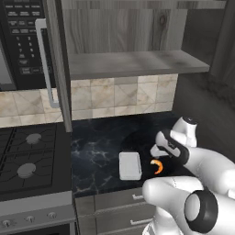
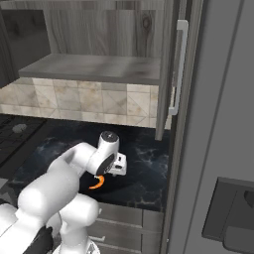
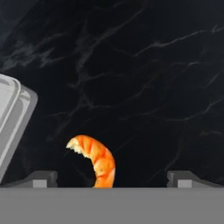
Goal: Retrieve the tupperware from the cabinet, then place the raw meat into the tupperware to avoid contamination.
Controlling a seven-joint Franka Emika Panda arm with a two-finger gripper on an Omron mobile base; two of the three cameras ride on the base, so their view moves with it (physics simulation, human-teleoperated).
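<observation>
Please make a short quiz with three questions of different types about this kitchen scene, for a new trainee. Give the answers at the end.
1. True or false: the raw meat already lies inside the tupperware.
2. Multiple choice: where does the tupperware stand? A) on the shelf of the cabinet B) on the dark marble counter C) on the stove
3. Fill in: the gripper hovers above the raw meat with its jaws ____.

Key
1. False: the meat lies on the counter beside the tupperware, apart from it.
2. B
3. open
</observation>
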